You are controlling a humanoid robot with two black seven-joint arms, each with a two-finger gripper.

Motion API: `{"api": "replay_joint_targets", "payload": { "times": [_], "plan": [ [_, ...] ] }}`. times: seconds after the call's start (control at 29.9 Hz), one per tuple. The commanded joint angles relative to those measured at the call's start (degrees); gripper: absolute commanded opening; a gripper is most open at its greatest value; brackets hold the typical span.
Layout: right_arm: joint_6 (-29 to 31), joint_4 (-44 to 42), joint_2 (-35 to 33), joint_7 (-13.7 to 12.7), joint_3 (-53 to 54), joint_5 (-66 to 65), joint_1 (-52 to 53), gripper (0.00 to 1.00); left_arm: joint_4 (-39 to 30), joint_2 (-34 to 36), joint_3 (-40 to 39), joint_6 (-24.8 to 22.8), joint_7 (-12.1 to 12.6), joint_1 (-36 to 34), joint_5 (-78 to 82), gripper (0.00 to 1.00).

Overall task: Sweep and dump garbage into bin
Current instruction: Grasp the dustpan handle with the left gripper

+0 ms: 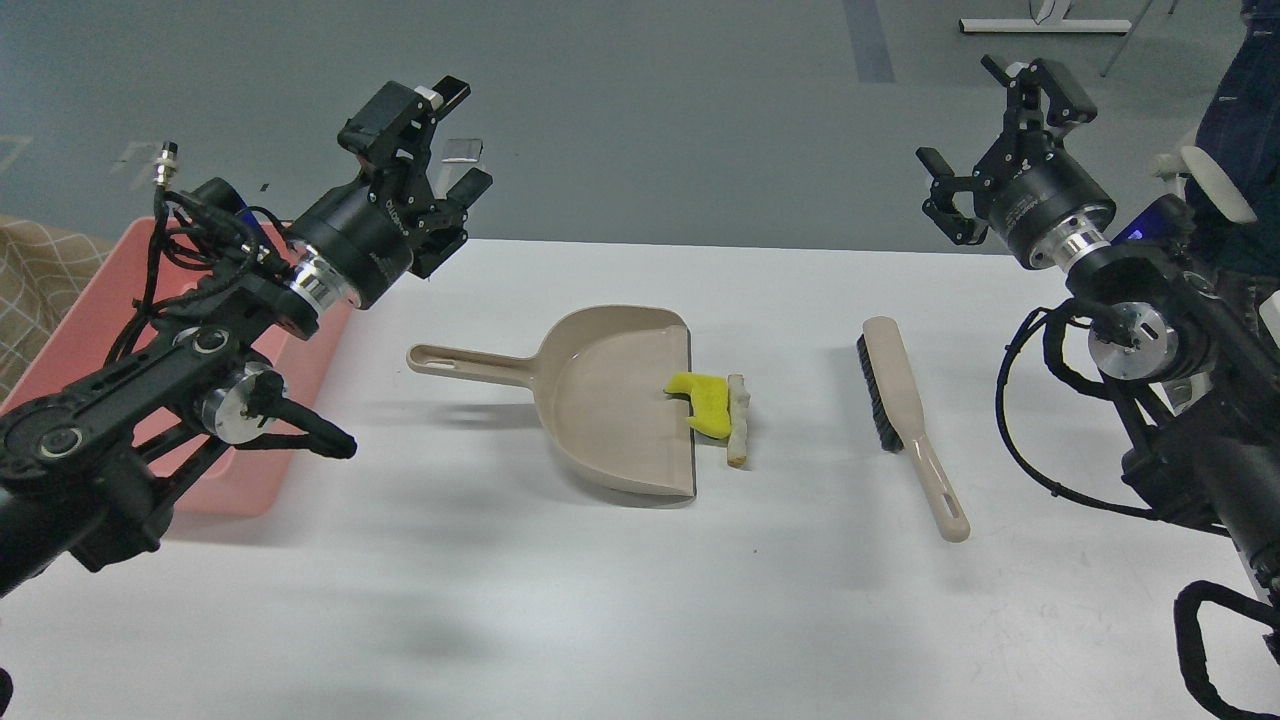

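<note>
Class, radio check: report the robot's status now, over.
Left gripper and right gripper open, raised, empty. Yellow chunk and white stick at dustpan lip, unswept. Brush untouched; pink bin partly behind left arm.

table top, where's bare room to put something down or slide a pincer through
Free: the wide near strip of the table in front of the dustpan and brush, and the far strip behind them. A narrower lane runs between the scraps and the brush. Crowded: the dustpan lip, where the yellow chunk and off-white stick lie, and the left edge by the pink bin.

White table (700,600); dustpan (610,400); brush (905,420); bin (90,330); 2 garbage scraps (722,402)
</note>
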Motion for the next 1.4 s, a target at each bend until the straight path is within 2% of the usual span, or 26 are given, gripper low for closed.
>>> {"api": "replay_joint_targets", "payload": {
  "times": [0.0,0.27,0.5,0.64,0.7,0.8,1.04,1.1,1.2,1.37],
  "plan": [
    [-0.01,-0.11,-0.31,-0.08,-0.05,-0.08,0.07,1.00,-4.41,3.65,0.00,1.63,0.63,3.52,10.06,0.99],
    [-0.01,-0.29,-0.57,-0.08,-0.05,-0.08,-0.10,1.00,-11.88,4.89,-0.18,4.79,0.98,17.13,14.83,0.99],
    [-0.01,-0.55,-0.66,0.01,-0.05,-0.08,-0.10,1.00,-12.51,3.75,0.00,5.49,0.89,23.11,19.55,0.99],
    [-0.01,-0.38,-0.66,0.01,-0.05,-0.08,-0.80,1.00,-10.31,1.03,0.70,8.57,1.42,24.18,25.37,0.99],
    [-0.10,-0.37,-0.57,0.01,-0.05,-0.08,-0.89,1.00,-8.56,-1.34,2.63,11.81,3.26,24.88,26.60,0.99],
    [-0.19,-0.20,-0.48,0.01,0.04,-0.08,-0.81,1.00,-6.89,-3.71,3.42,14.10,4.32,25.06,26.78,0.99],
    [-0.19,-0.20,-0.66,0.01,0.04,-0.08,-0.81,1.00,-0.12,-6.62,3.34,18.06,4.59,24.53,27.93,0.99],
    [-0.27,-0.20,-0.57,0.01,0.04,-0.08,-0.81,1.00,2.78,-8.02,2.81,20.78,5.20,24.01,27.49,0.99],
    [-0.36,-0.29,-0.57,0.01,0.04,-0.08,-0.81,1.00,3.75,-10.14,2.90,22.90,5.47,23.48,27.31,0.99],
    [-0.36,-0.37,-0.66,-0.08,-0.05,-0.08,-0.81,1.00,4.19,-12.68,2.81,23.52,5.38,23.39,27.31,0.99]
  ]
}}
